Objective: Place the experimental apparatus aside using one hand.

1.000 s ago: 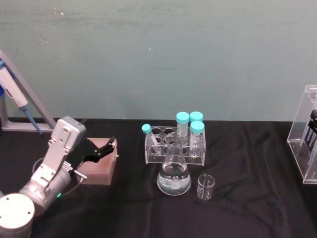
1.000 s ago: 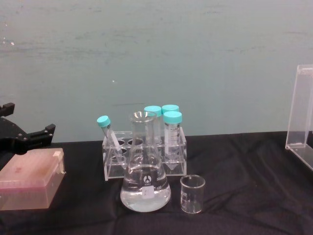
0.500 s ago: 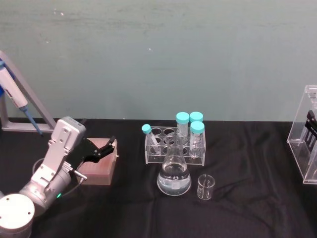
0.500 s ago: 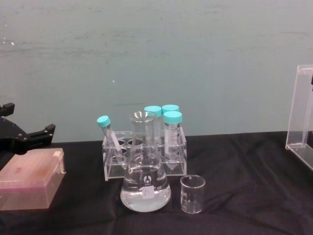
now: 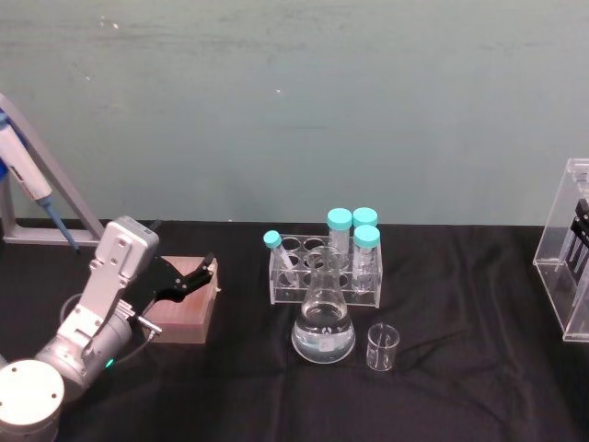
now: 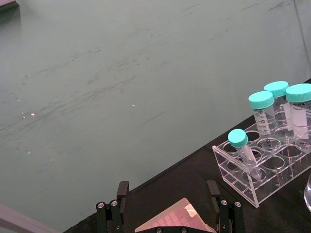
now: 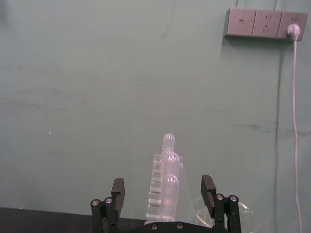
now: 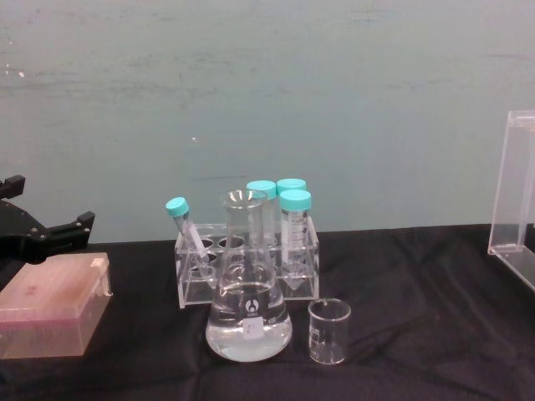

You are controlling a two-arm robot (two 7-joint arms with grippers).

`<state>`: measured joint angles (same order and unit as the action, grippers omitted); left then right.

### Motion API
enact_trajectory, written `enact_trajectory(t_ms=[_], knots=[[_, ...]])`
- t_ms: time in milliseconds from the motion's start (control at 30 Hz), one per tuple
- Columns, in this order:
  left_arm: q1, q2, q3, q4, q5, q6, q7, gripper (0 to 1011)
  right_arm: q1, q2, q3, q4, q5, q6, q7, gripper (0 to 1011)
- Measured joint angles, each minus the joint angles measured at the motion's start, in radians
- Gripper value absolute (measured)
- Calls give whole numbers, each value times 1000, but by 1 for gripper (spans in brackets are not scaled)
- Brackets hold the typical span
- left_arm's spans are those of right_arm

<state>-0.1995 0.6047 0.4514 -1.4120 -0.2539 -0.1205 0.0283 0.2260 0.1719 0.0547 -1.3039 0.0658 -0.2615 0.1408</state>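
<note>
In the head view the left gripper [image 5: 198, 274], black jaws on a silver cylindrical wrist, hangs at lower left over a pinkish-brown box [image 5: 189, 311] on the black-draped bench [image 5: 460, 304]. At centre stands a clear conical glass flask [image 5: 324, 322] holding clear liquid, with a small glass beaker [image 5: 383, 348] just beside it at lower right. A clear tube rack [image 5: 279, 290] carrying teal-capped tubes [image 5: 340, 230] stands close behind the flask. A tall clear acrylic stand [image 5: 557, 241] is at the right edge, well apart, and the all-black right gripper [image 5: 581, 241] shows through its wall. A blue-and-white pipette [image 5: 23, 170] hangs at upper left.

In the left wrist view the jaws are spread wide and grip nothing. The box corner lies under them and the rack beyond.

In the right wrist view those jaws are also wide open and empty. The stand's plastic pipettes [image 7: 167, 165] rise ahead between them, below grey wall sockets [image 7: 265, 23].

In the chest view the flask overlaps the rack, the beaker is at its lower right with a small gap, and the left jaws poke in from the left edge above the box.

Nothing looks moved aside yet, so the reach seems to be the step in hand. The right jaws should probably move clear of the stand first. They could then close on the flask's neck from its right side and keep it upright so the liquid does not slosh. The leaning tube and the rack behind leave little room, and the beaker could be knocked.
</note>
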Motion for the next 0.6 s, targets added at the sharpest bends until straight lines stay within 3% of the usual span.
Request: enact_trajectory(t_ms=[600], knots=[[0, 0, 0, 0, 0, 0, 0, 1000, -33, -13, 9, -65, -66, -64, -28, 1004]])
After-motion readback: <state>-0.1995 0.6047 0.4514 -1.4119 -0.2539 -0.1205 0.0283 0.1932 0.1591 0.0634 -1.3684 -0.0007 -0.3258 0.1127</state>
